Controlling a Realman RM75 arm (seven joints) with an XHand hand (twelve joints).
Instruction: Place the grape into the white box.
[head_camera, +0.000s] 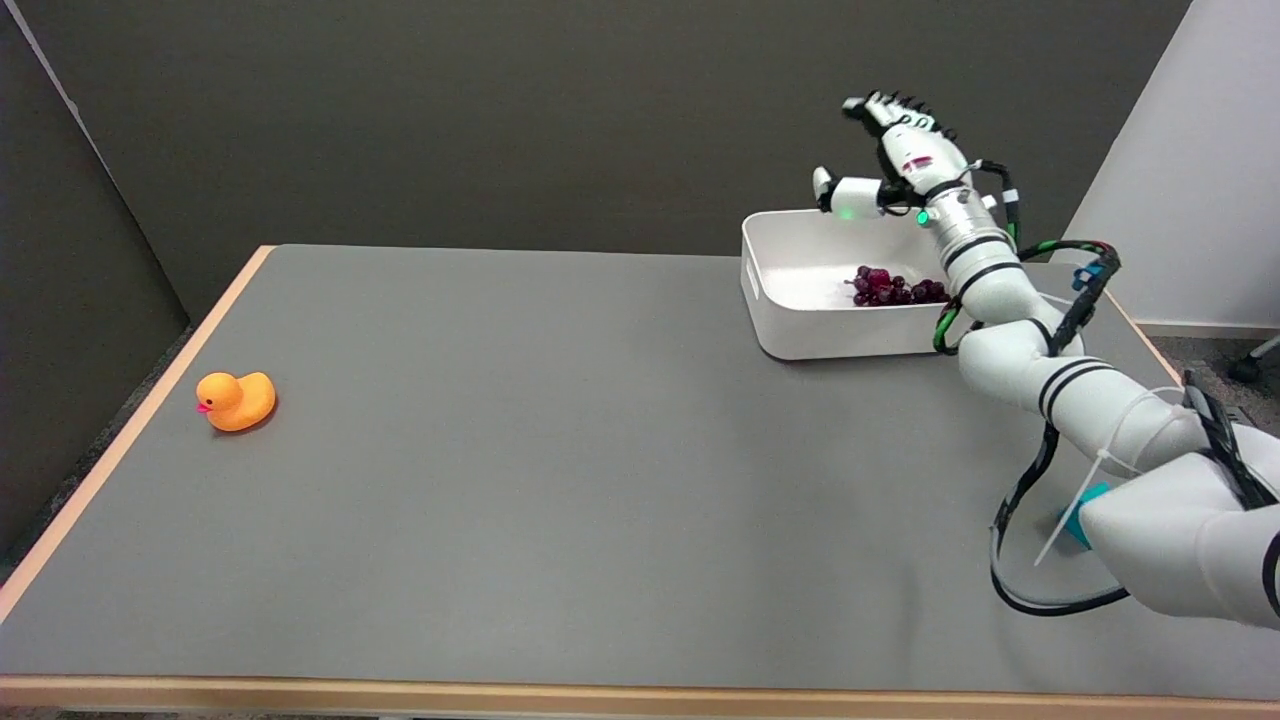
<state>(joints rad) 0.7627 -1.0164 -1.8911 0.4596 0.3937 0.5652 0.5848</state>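
My robot hand (895, 150) hangs in the air above the far side of the white box (790, 335), fingers spread wide and holding nothing. Below it, the grape (897, 287), a dark purple bunch, lies inside the box on its floor, toward the right side, partly hidden behind my forearm. By my reading the placing itself is done, so the step in hand is a clean withdrawal. To do that well, I would lift the hand straight up first, keep the fingers apart so nothing snags the bunch or the box rim, and only then swing the arm back toward me, watching that the forearm and its loose cables clear the near wall. Well away, an orange rubber duck (236, 400) sits at the worktop (560, 480) left edge.
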